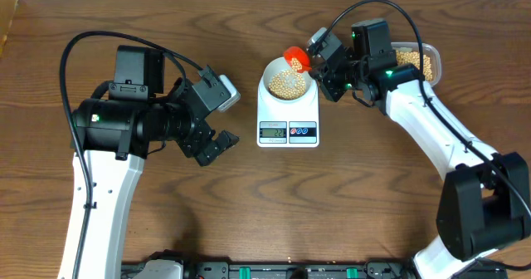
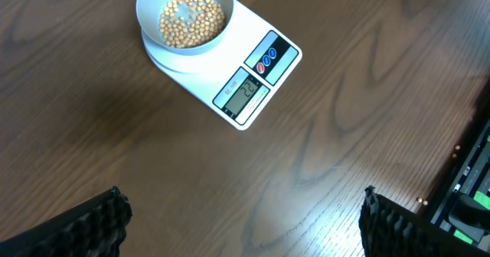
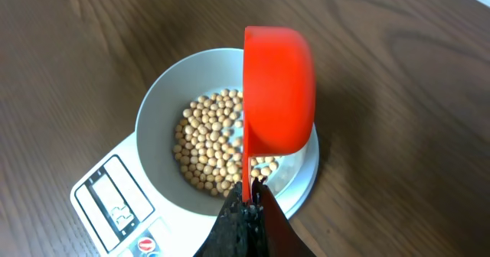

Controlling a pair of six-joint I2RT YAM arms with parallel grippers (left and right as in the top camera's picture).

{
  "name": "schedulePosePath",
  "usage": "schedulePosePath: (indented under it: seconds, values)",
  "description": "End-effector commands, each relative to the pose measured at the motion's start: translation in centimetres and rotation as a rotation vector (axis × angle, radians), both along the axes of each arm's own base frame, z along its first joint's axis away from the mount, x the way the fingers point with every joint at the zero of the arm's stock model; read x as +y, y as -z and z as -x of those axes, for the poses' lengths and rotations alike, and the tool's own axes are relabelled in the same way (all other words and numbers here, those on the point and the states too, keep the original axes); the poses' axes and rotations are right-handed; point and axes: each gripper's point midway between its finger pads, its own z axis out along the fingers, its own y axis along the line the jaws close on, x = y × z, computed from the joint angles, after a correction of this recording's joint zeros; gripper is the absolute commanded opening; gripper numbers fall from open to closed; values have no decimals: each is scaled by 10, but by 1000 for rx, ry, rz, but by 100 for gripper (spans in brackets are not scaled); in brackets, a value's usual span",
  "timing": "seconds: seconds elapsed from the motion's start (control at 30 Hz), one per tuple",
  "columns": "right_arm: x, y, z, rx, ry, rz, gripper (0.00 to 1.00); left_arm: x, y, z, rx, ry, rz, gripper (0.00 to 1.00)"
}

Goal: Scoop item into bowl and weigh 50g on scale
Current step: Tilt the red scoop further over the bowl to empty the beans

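Starting closest in: right gripper, pinched fully shut on the skinny handle of the red scoop. Tipped up on edge directly above the scale, mouth turned toward the bowl, with beans still inside.

Just below, sitting on the scale's platform: the bowl, with beans covering its bottom. The display reads about 22.

Off to the left of the scale, well apart: left gripper, spread as wide as it goes, holding nothing.

Right of the scale and slightly beyond: clear tub with more beans.

Biggest worry imo: overshooting by dumping too much at once. Also clipping the bowl's rim and shoving it off the scale, or bouncing beans onto the table.
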Motion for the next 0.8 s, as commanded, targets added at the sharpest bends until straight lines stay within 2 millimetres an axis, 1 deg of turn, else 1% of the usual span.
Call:
schedulePosePath:
  seconds: [0.0,0.07,0.13,0.17,0.23,0.3,0.43,0.5,0.57,0.63,0.7,0.77]
  values:
    - [5,-16,0,-55,-12,13,1,-1,-8,-2,-14,-7,17,97]
    - [8,-24,1,-76,-16,6,1,-1,-8,-2,-14,-7,17,98]
    - [10,-28,3,-84,-18,11,1,-1,-8,-2,-14,-6,17,98]
    - [10,-27,4,-81,-17,19,1,-1,-9,-2,-14,-7,17,98]
    - [8,-18,4,-72,3,58,1,-1,-9,-2,-14,-7,17,98]
    - [6,-16,3,-76,9,78,1,-1,-9,-2,-14,-7,17,98]
    - [7,-30,1,-117,8,64,1,-1,-9,-2,-14,-6,17,98]
    - [6,-28,3,-106,7,68,1,-1,-9,-2,-14,-7,17,98]
    - [6,-18,5,-86,-10,90,1,-1,-9,-2,-14,-7,16,98]
    - [6,-16,4,-89,-11,90,1,-1,-8,-2,-14,-7,17,98]
    - [8,-21,2,-105,-12,81,1,-1,-8,-2,-14,-7,17,98]
    - [8,-32,0,-139,-10,67,1,-1,-8,-2,-14,-6,17,98]
